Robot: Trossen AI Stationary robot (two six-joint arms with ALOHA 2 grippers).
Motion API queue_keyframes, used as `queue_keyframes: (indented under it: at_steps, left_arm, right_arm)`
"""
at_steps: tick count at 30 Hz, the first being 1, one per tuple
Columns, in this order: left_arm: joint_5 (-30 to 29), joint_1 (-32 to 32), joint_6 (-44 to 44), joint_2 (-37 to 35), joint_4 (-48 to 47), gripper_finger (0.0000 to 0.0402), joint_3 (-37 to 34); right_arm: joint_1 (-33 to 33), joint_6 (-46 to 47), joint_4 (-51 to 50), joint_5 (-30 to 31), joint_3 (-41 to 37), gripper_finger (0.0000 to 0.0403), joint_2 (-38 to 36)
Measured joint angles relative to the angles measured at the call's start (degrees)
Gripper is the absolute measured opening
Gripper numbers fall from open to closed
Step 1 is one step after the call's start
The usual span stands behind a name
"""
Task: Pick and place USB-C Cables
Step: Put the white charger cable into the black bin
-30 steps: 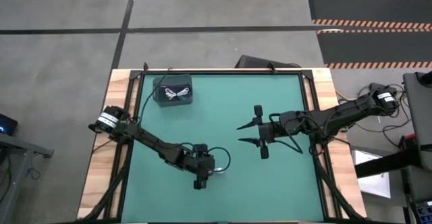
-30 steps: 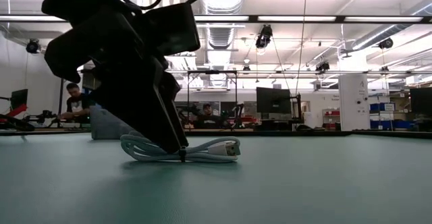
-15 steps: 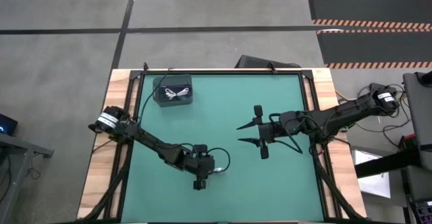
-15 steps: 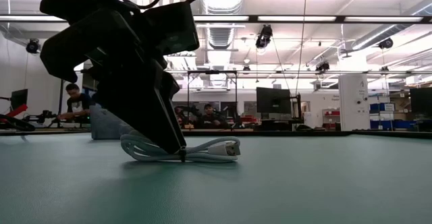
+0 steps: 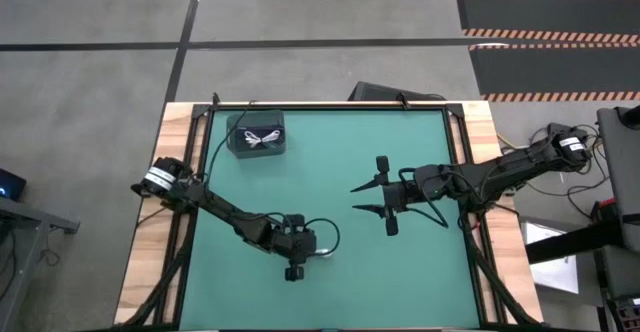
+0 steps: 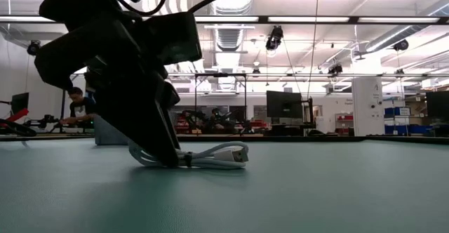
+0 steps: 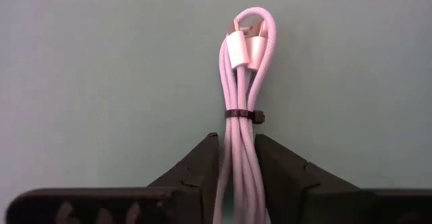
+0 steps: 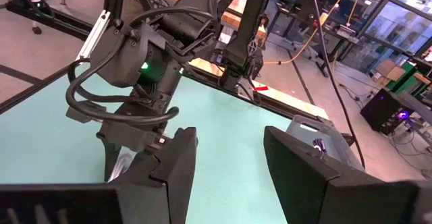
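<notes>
A white looped USB-C cable (image 7: 247,62) lies flat on the green mat (image 5: 400,262) near the table's front, left of centre. A black tie (image 7: 244,115) binds it. My left gripper (image 7: 237,146) stands over the cable and is shut on it. The low view shows this cable (image 6: 217,156) on the mat under the gripper (image 6: 168,156). A second white cable (image 5: 258,138) lies in the dark grey box (image 5: 240,147) at the far left. My right gripper (image 5: 372,197) hangs open over the table's middle, holding nothing. My left gripper pinches the white bundle between its two fingers (image 7: 199,166), on the stretch just behind the black tie (image 7: 236,140), away from the plug end. The fingers come from above, slanting down, and lie across the bundle. The cable rests on the mat.
The dark grey box stands by the table's far left corner. It also shows in the right wrist view as the box (image 8: 307,133) beyond my left arm (image 8: 145,62). Bare green mat lies between the two grippers and along the right side. People sit at desks in the room behind.
My left gripper has settled lower over the white cable, and its fingers have drawn in on the bundle. In the low view the visible finger has moved along the mat against the cable. The cable has stayed where it was on the mat.
</notes>
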Motion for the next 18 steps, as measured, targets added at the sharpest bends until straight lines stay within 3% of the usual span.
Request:
queue_keyframes:
  at_steps: [9, 18]
  left_arm:
    - [0.4, 0.0, -0.2, 0.0, 0.0, 0.0019, 0.0]
    - [0.8, 0.0, 0.0, -1.3, -4.0, 0.0017, 1.1]
  right_arm:
    - [0.0, 0.0, 0.0, 0.0, 0.0, 0.0166, 0.0]
    - [0.0, 0.4, 0.0, 0.0, -0.1, 0.0166, 0.0]
